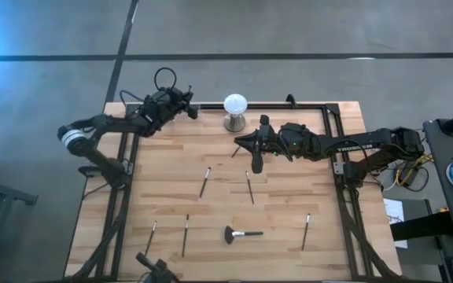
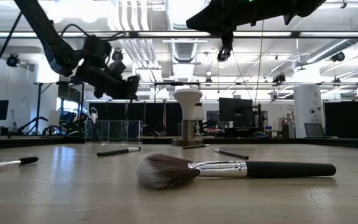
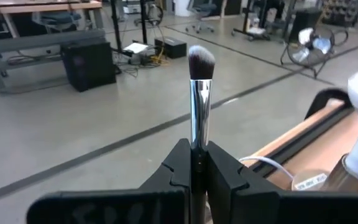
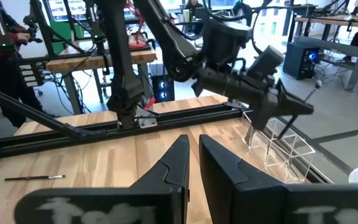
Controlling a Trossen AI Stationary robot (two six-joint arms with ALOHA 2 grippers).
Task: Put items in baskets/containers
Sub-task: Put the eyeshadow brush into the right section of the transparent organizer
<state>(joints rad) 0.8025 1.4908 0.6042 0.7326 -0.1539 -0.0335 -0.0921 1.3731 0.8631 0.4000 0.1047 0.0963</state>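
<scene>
Left wrist view: left gripper (image 3: pixel 197 165) clamps 1 upright brush (image 3: pixel 200 93).

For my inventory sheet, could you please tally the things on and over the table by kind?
Slim brushes on table: 6
Slim brush in left gripper: 1
Fan brush: 1
Clear cups: 3
White globe: 1
Total: 12

We're in a big robotics lab/workshop: concrete floor (image 3: pixel 73 130), ceiling ducts (image 2: pixel 135 18) upper frame, monitors (image 2: pixel 235 111), workbenches (image 4: pixel 98 59), floor fan (image 3: pixel 312 43) upper right.
</scene>
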